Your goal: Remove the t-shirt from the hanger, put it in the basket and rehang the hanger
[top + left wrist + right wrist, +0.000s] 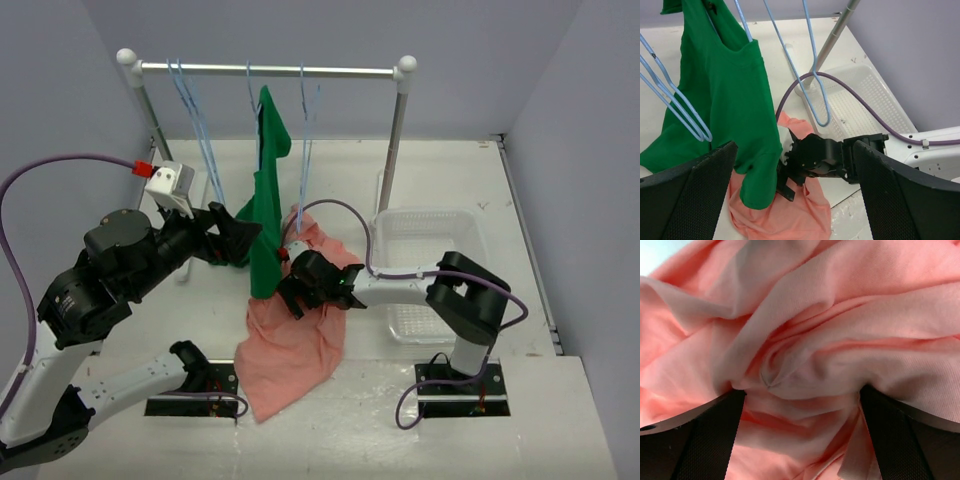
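Observation:
The salmon-pink t-shirt (295,345) lies crumpled on the table, below the rail. It shows in the left wrist view (790,220) and fills the right wrist view (805,340). My right gripper (293,290) is pressed down onto it. Its jaws are wide apart, with a bunched fold of pink cloth between them (802,405). A light-blue hanger (305,140) hangs from the rail just above the shirt's top edge, and its lower loop (822,117) looks bare. My left gripper (235,235) is open and empty beside the green t-shirt, with its jaws wide (795,165).
A dark green t-shirt (265,200) hangs on another hanger from the grey rail (270,70), between my two grippers. More light-blue hangers (195,120) hang at the left. A white mesh basket (420,213) stands at the right, beside the rail's right post (395,140).

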`<state>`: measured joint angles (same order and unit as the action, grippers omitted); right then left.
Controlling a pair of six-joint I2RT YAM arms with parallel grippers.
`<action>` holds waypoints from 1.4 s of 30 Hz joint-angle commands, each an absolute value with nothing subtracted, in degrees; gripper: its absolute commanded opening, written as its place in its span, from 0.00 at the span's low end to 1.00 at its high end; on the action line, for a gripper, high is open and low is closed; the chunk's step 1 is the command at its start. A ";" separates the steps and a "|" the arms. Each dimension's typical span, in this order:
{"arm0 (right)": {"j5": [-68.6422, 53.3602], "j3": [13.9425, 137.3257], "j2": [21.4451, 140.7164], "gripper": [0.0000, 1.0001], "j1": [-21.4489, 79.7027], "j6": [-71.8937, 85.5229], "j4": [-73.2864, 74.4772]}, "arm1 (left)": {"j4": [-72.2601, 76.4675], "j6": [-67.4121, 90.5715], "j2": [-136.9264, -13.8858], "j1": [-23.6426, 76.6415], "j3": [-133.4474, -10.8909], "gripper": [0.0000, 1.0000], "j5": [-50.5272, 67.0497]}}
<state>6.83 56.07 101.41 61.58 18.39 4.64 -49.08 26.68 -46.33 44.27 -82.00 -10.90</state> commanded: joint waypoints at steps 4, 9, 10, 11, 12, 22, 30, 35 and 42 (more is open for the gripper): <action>11.94 60.54 108.27 0.94 65.48 18.02 5.70 | -50.71 27.42 -46.49 44.30 -83.49 1.00 -12.48; 18.18 62.67 112.41 0.21 66.27 22.23 10.37 | -50.89 27.25 -46.58 44.30 -84.28 1.00 -14.06; 20.37 62.06 111.89 0.00 66.18 22.58 10.20 | -50.89 27.16 -46.50 44.30 -84.46 1.00 -14.41; 21.43 61.18 109.88 0.00 66.27 22.67 9.76 | -50.80 26.98 -46.41 44.30 -84.46 1.00 -14.94; 22.49 58.82 108.47 0.00 66.18 22.94 8.36 | -50.54 26.63 -46.23 44.30 -84.11 1.00 -15.29; 32.42 48.95 69.99 0.00 66.36 19.18 3.60 | -43.69 23.38 -45.88 44.30 -78.93 1.00 -16.52; 40.61 60.54 50.73 0.00 57.52 3.45 3.87 | -39.20 22.06 -45.35 44.30 -75.50 1.00 -17.75; 35.60 72.49 47.90 0.00 47.91 -4.38 3.69 | -38.23 21.97 -45.26 44.30 -74.44 1.00 -18.46; 37.44 89.38 52.21 0.00 44.74 -18.27 3.87 | -37.27 21.62 -45.53 44.30 -74.18 1.00 -18.81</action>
